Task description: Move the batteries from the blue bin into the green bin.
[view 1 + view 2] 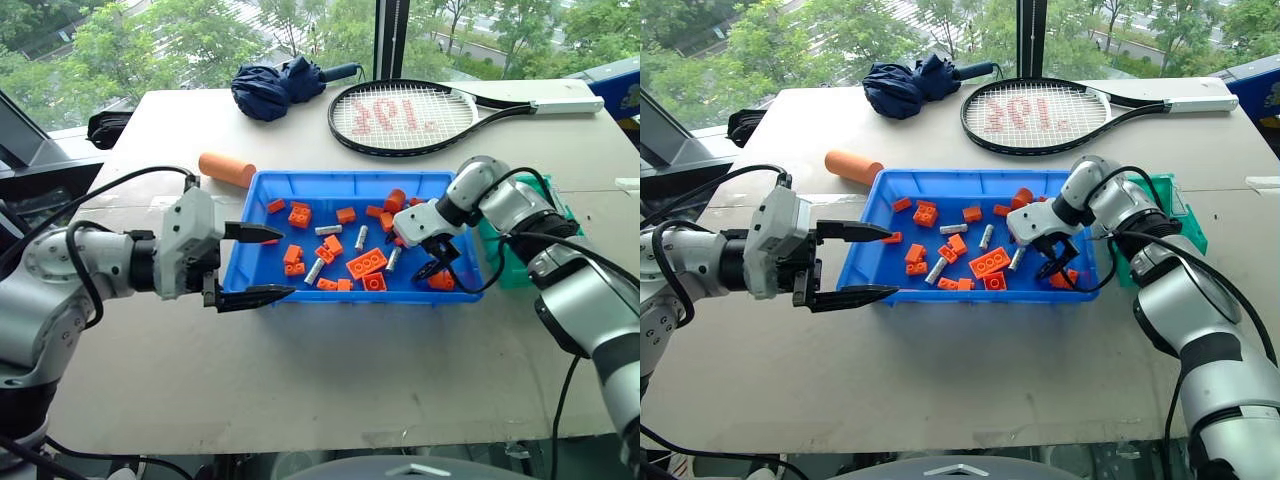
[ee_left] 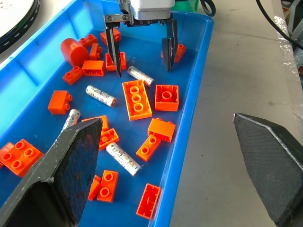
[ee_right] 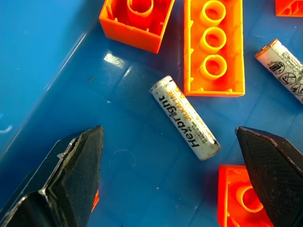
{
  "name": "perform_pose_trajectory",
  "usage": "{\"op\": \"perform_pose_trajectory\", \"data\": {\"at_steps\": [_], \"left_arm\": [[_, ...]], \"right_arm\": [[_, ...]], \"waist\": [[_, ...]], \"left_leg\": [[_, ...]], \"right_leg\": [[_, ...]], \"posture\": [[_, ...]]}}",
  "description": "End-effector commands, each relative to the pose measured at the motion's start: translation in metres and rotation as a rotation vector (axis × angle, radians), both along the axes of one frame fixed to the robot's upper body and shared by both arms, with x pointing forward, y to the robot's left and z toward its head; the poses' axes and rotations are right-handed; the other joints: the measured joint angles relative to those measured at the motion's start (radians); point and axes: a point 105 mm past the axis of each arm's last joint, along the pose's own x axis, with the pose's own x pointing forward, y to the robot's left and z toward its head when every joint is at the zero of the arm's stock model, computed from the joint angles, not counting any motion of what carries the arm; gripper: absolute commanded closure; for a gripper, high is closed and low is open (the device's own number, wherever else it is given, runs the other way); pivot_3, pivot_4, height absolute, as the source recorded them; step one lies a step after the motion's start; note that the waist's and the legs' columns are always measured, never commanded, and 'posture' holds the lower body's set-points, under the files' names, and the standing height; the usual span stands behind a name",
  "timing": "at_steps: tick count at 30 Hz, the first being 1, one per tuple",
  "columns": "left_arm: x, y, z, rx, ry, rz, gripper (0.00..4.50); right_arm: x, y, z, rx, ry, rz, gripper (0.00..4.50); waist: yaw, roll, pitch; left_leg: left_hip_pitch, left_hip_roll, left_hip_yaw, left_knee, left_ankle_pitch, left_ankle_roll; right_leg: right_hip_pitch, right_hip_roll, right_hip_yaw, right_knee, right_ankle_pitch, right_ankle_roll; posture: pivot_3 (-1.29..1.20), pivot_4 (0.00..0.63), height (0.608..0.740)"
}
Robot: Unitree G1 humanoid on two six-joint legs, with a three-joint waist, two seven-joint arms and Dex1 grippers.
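Note:
The blue bin (image 1: 340,181) sits mid-table and holds several silver batteries (image 1: 328,230) among orange bricks. My right gripper (image 1: 410,258) is open and points steeply down into the bin's right end. One battery (image 3: 184,118) lies flat on the bin floor between its fingers, untouched; the same battery (image 2: 141,75) lies under the right gripper (image 2: 142,71) in the left wrist view. My left gripper (image 1: 286,264) hovers open over the bin's left rim, holding nothing. The green bin (image 1: 1175,205) stands just right of the blue bin, partly hidden by my right arm.
Orange toy bricks (image 1: 366,263) are scattered around the batteries. A big orange cylinder (image 1: 227,168) lies by the bin's far left corner. A tennis racket (image 1: 400,115) and a folded dark umbrella (image 1: 275,88) lie at the back of the table.

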Motion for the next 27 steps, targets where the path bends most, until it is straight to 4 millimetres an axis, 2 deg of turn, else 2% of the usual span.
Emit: {"op": "perform_pose_trajectory", "data": {"at_steps": [1, 3, 6, 7, 8, 10, 13, 14, 20, 24, 27], "left_arm": [[-0.003, 0.001, 0.01, 0.01, -0.062, -0.001, 0.0], [-0.004, 0.002, 0.009, 0.011, -0.063, 0.001, 0.0], [-0.005, 0.003, 0.009, 0.011, -0.063, 0.004, 0.0], [-0.005, 0.003, 0.009, 0.011, -0.063, 0.006, 0.0], [-0.005, 0.003, 0.009, 0.012, -0.063, 0.006, 0.0], [-0.005, 0.004, 0.008, 0.012, -0.063, 0.007, 0.0], [-0.005, 0.004, 0.008, 0.013, -0.064, 0.008, 0.0], [-0.005, 0.004, 0.008, 0.014, -0.064, 0.009, 0.0], [-0.006, 0.003, 0.01, 0.011, -0.068, 0.003, 0.0], [-0.006, -0.002, 0.017, -0.032, -0.075, -0.012, 0.0], [-0.004, -0.007, 0.022, -0.059, -0.084, -0.023, 0.0]], "right_arm": [[-0.004, -0.004, 0.0, -0.064, 0.023, 0.037, 0.03], [-0.005, -0.002, 0.0, -0.063, 0.025, 0.045, 0.03], [-0.006, 0.004, 0.001, -0.045, 0.035, 0.054, 0.92], [-0.007, 0.006, 0.001, -0.04, 0.039, 0.056, 1.09], [-0.007, 0.007, 0.001, -0.04, 0.043, 0.057, 1.72], [-0.008, 0.008, 0.0, -0.042, 0.047, 0.059, 2.49], [-0.008, 0.007, -0.002, -0.051, 0.052, 0.058, 4.1], [-0.009, 0.007, -0.002, -0.051, 0.054, 0.057, 4.47], [-0.01, 0.005, 0.005, -0.025, 0.05, 0.054, 4.47], [-0.012, 0.004, 0.034, 0.094, 0.058, -0.019, 4.47], [-0.014, -0.006, 0.058, 0.175, 0.047, -0.089, 4.47]], "waist": [[0.0, 0.0, 0.0], [0.0, 0.0, 0.0], [0.0, 0.0, 0.0], [0.0, 0.0, 0.0], [-0.001, 0.0, 0.0], [-0.001, 0.0, 0.0], [0.0, 0.0, 0.0], [0.0, 0.0, 0.0], [0.0, 0.0, 0.0], [0.003, 0.0, 0.0], [0.004, 0.0, 0.0]], "left_leg": [[0.0, 0.0, 0.0, 0.0, 0.0, 0.0], [0.0, 0.0, 0.0, 0.0, 0.0, 0.0], [0.0, 0.0, 0.0, 0.0, 0.0, 0.0], [0.0, 0.0, 0.0, 0.0, 0.0, 0.0], [0.0, 0.0, 0.0, 0.0, 0.0, 0.0], [0.0, 0.0, 0.0, 0.0, 0.0, 0.0], [0.0, 0.0, 0.0, 0.0, 0.0, 0.0], [0.0, 0.0, 0.0, 0.0, 0.0, 0.0], [0.0, 0.0, 0.0, 0.0, 0.0, 0.0], [0.0, 0.0, 0.0, 0.0, 0.0, 0.0], [-0.001, 0.0, -0.001, 0.0, 0.0, 0.0]], "right_leg": [[0.0, 0.0, 0.0, 0.0, 0.0, 0.0], [0.0, 0.0, 0.0, 0.0, 0.0, 0.0], [0.0, 0.0, 0.0, 0.0, 0.0, 0.0], [0.0, 0.0, 0.0, 0.0, 0.0, 0.0], [0.0, 0.0, 0.0, 0.0, 0.0, 0.0], [0.0, 0.0, 0.0, 0.0, 0.0, 0.0], [0.0, 0.0, 0.0, 0.0, 0.0, 0.0], [0.0, 0.0, 0.0, 0.0, 0.0, 0.0], [0.0, 0.0, 0.0, 0.0, 0.0, 0.0], [0.0, 0.0, 0.0, 0.0, 0.0, 0.0], [-0.001, 0.0, 0.0, 0.0, 0.0, 0.0]], "posture": [[0.0, 0.15, 0.74], [0.0, 0.15, 0.74], [0.0, 0.15, 0.74], [0.0, 0.15, 0.74], [0.0, 0.15, 0.74], [0.0, 0.15, 0.74], [0.0, 0.15, 0.74], [0.0, 0.15, 0.74], [0.0, 0.15, 0.74], [0.0, 0.15, 0.74], [0.0, 0.15, 0.74]]}}
